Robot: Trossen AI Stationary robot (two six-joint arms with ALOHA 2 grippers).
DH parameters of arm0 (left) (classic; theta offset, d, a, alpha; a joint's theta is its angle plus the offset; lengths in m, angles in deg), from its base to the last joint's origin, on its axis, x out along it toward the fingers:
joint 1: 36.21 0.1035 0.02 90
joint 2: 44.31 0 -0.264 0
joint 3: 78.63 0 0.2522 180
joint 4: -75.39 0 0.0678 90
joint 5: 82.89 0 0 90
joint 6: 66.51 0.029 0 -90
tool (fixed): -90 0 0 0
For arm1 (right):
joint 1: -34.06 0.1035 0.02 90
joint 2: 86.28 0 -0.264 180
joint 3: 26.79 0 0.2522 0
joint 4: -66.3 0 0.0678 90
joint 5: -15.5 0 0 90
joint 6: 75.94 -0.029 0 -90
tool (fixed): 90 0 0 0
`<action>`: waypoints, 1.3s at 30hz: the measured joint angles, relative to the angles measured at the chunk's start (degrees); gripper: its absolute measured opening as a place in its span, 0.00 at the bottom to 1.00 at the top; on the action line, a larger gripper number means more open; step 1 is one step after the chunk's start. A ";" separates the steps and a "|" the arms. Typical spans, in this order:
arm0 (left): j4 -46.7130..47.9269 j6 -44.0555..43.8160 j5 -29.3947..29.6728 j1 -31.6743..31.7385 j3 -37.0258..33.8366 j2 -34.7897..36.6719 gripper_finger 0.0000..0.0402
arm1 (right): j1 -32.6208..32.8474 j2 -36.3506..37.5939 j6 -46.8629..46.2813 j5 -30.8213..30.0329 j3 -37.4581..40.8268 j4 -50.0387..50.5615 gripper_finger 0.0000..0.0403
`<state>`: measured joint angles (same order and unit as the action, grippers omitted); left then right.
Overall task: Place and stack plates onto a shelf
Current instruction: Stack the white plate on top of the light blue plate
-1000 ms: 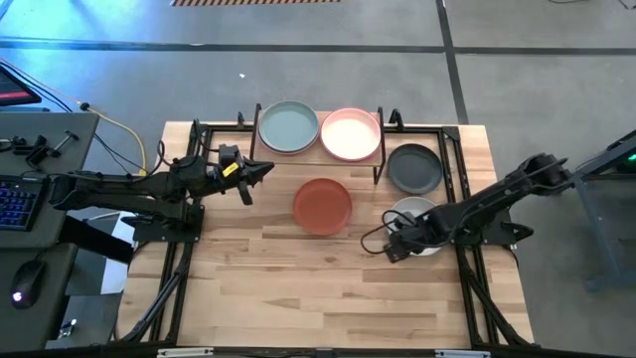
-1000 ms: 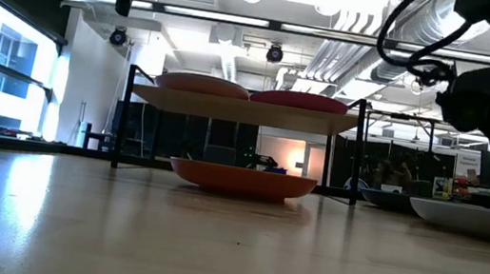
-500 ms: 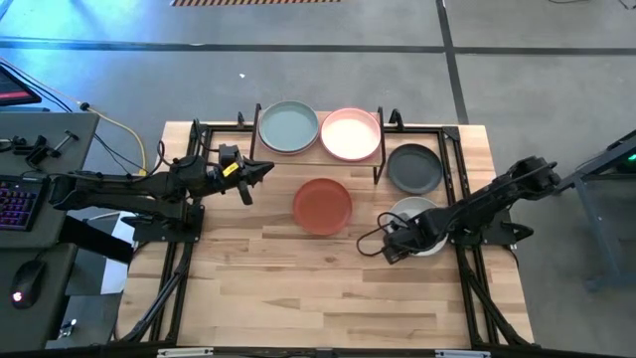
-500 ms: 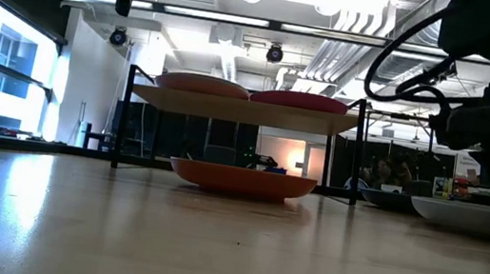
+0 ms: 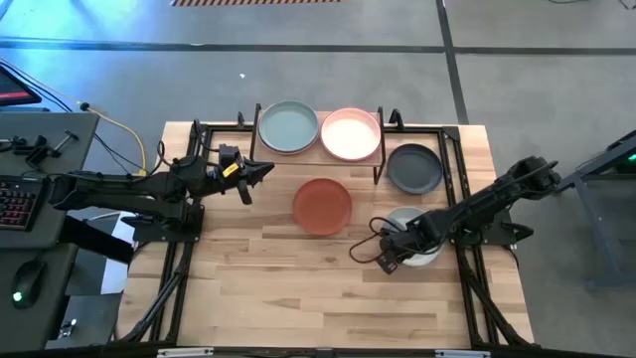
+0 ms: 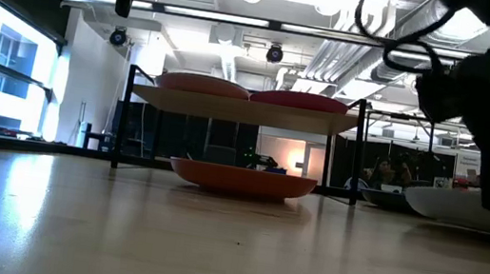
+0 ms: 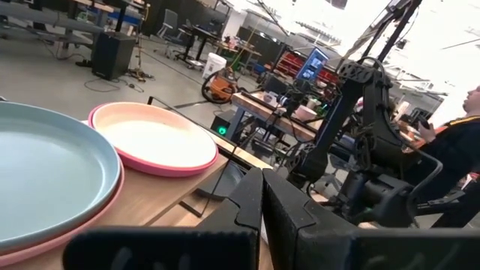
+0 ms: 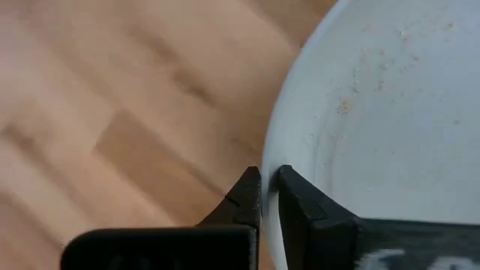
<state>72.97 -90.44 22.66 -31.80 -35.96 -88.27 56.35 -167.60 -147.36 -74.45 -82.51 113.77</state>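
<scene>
The shelf (image 5: 320,149) stands at the table's far side. On it lie a sage green plate (image 5: 289,127), on top of a pinkish plate (image 7: 105,206), and a light pink plate (image 5: 351,134). A terracotta plate (image 5: 322,205) lies on the table in front of the shelf, and a dark grey plate (image 5: 414,168) to the shelf's right. My right gripper (image 5: 387,258) is shut on a pale grey-white plate (image 5: 410,227) at the table's right. My left gripper (image 5: 266,171) hovers shut and level beside the shelf's left end, holding nothing. My right gripper pinches the pale plate's rim (image 8: 271,161) at its near-left side, one finger (image 8: 244,199) outside the plate and one finger (image 8: 304,202) inside it. The fingers come steeply from above, pointing down. Whether the plate rests on the table I cannot tell.
Black frame rails (image 5: 184,259) run along the table's left and right sides. Bare wood (image 5: 298,288) fills the table's near half. A keyboard and mouse sit on a side desk (image 5: 30,199) to the left.
My right gripper has moved toward the table's near-left along the pale plate's edge. Its wrist has rolled, and it has shut on the rim.
</scene>
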 joint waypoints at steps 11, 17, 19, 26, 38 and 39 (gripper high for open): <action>0.02 -0.02 0.04 0.00 0.00 0.00 0.00 | 0.85 -4.28 17.51 7.40 -2.39 -5.04 0.00; 0.02 -0.04 0.04 0.00 0.00 0.00 0.00 | 1.81 -13.68 27.64 11.99 -11.53 -1.16 0.00; 0.00 -0.05 0.05 0.00 0.00 0.00 0.00 | 2.22 -17.03 32.28 11.96 -15.62 1.10 0.00; 0.07 -1.49 0.07 0.00 0.00 0.00 0.00 | 2.62 -25.31 43.37 11.39 -25.28 6.50 0.00; 0.32 -1.48 0.07 0.00 0.00 0.00 0.00 | 2.47 -25.96 44.22 12.90 -25.84 7.18 0.13; 0.55 -1.46 0.07 0.00 0.00 0.00 0.00 | 2.47 -25.96 43.98 13.18 -25.82 7.64 0.16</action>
<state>73.52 -91.90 22.73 -31.80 -35.96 -88.27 58.82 -193.56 -103.37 -61.27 -108.33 121.41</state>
